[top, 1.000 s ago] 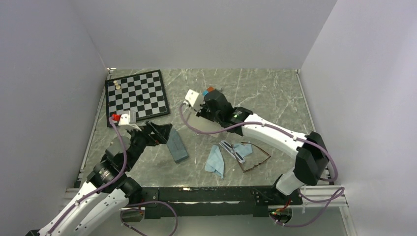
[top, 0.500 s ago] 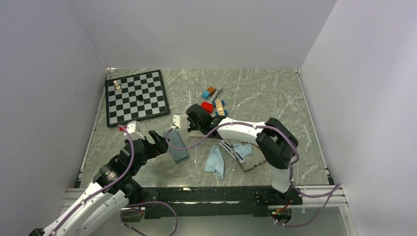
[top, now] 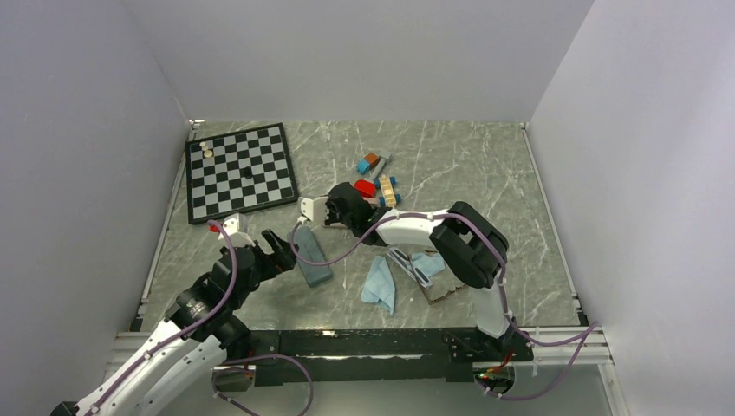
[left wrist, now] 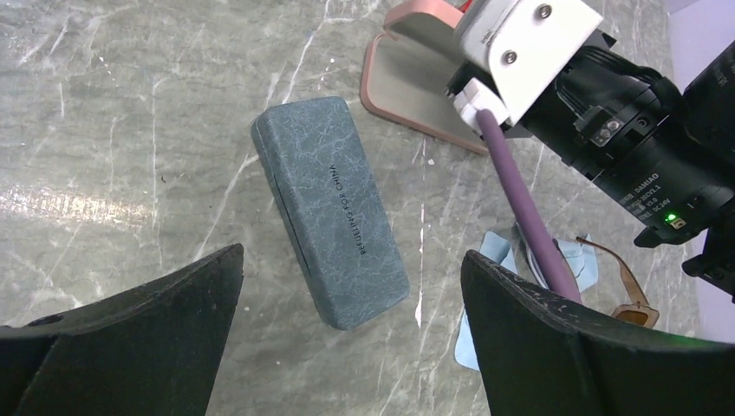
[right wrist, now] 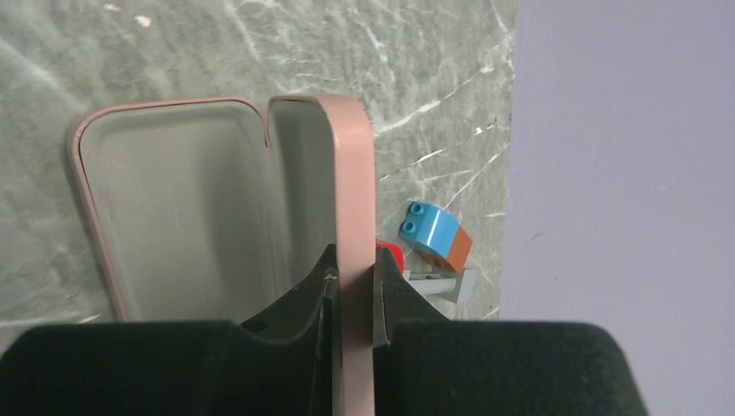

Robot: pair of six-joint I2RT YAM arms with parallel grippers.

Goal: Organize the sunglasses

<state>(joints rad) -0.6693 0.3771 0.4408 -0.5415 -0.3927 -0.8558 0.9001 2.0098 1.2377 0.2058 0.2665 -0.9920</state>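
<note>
The pale white-grey sunglasses [top: 412, 267] lie folded on a light blue cloth [top: 429, 263] at the near middle. The reddish-brown pair [top: 446, 291] lies just right of them, partly under my right arm; one corner shows in the left wrist view [left wrist: 620, 286]. My right gripper [top: 334, 212] is shut on the upright edge of the open pink case [right wrist: 217, 208], with the jaws pinching its rim [right wrist: 354, 269]. My left gripper [top: 277, 247] is open and empty, hovering over the closed slate-blue case [left wrist: 334, 208], which also shows in the top view [top: 312, 260].
A second light blue cloth [top: 379, 284] lies near the front. A chessboard [top: 243, 169] with a few pieces is at the back left. Toy blocks [top: 373, 162] and a red piece [top: 365, 188] sit behind the right gripper. A blue and brown block [right wrist: 438, 236] sits beside the case.
My right gripper has come down and towards the near left, its elbow folding over the reddish-brown pair. My left gripper has come down towards the slate-blue case.
</note>
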